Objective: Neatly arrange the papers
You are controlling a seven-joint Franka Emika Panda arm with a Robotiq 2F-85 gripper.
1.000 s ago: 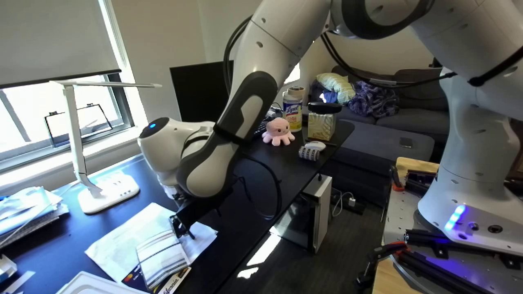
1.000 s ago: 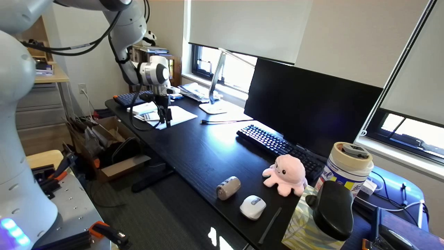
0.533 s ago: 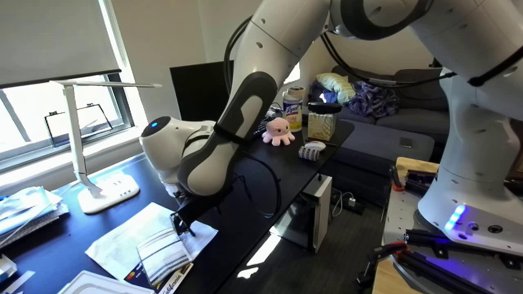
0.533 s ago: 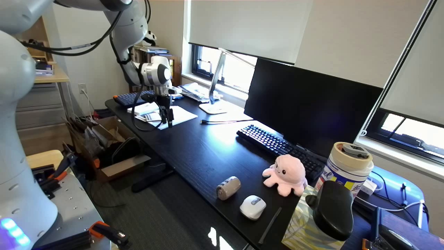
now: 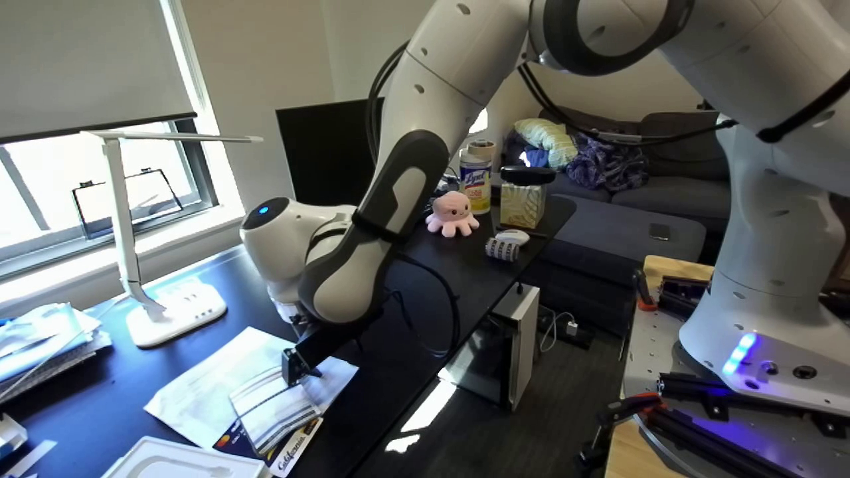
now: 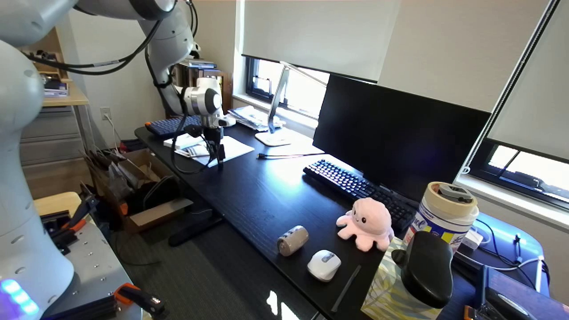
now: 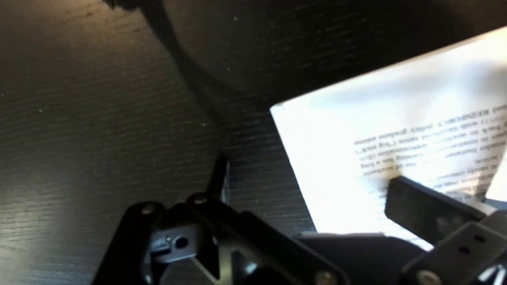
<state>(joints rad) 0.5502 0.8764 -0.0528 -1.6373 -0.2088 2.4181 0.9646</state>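
Note:
A white printed sheet of paper (image 5: 199, 392) lies on the dark desk, with a striped folded sheet (image 5: 277, 405) on top of it. A dark card with a "California" label (image 5: 292, 455) sticks out underneath. My gripper (image 5: 303, 373) is low over the papers at the striped sheet's corner; it also shows in an exterior view (image 6: 218, 158). In the wrist view my gripper (image 7: 309, 172) has its fingers wide apart with nothing held. One finger (image 7: 218, 178) is over bare desk, the other (image 7: 420, 209) over the printed sheet (image 7: 336, 158). Whether the fingertips touch is unclear.
A white tray (image 5: 179, 461) sits beside the papers. A desk lamp (image 5: 176, 312) and a pile of papers (image 5: 50, 338) stand near the window. A blue keyboard (image 6: 171, 126), a cable (image 6: 289, 155) and a monitor (image 6: 400, 142) are also on the desk. The desk's front edge is close.
My gripper has moved slightly right in an exterior view. The printed sheet, striped sheet, card and white tray have slid a little the same way. The gripper stays open.

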